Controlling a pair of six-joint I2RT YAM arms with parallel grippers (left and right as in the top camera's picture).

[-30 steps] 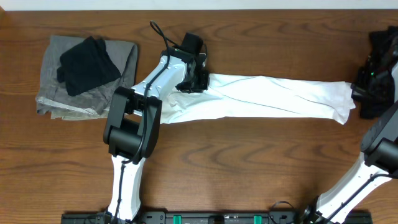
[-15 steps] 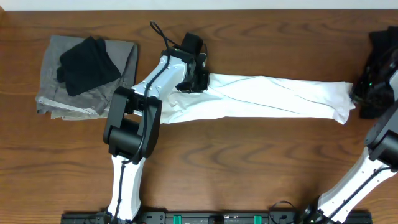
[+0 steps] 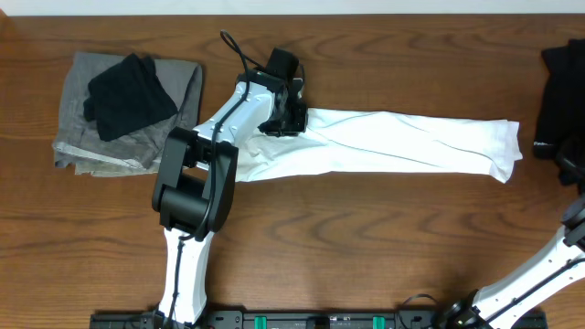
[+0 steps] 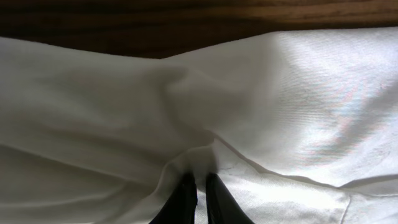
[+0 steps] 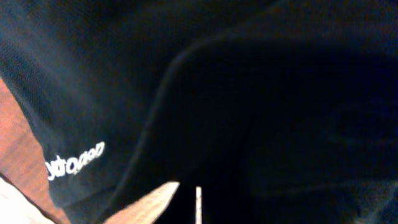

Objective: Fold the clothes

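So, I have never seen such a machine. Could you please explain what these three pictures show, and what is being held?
These are two robot arms at a wooden table, each ending in a two-finger gripper. One picture looks down from above; the other two come from small cameras on the wrists.

From above, a white T-shirt lies stretched into a long band. The left gripper is shut on its left end; the left wrist view shows the fingers pinching a fold of white cloth.

The right gripper is at the table's right edge, shut, off the shirt. Its camera mostly sees dark clothing with small white lettering.

At far left, a grey garment lies with a black garment on top.
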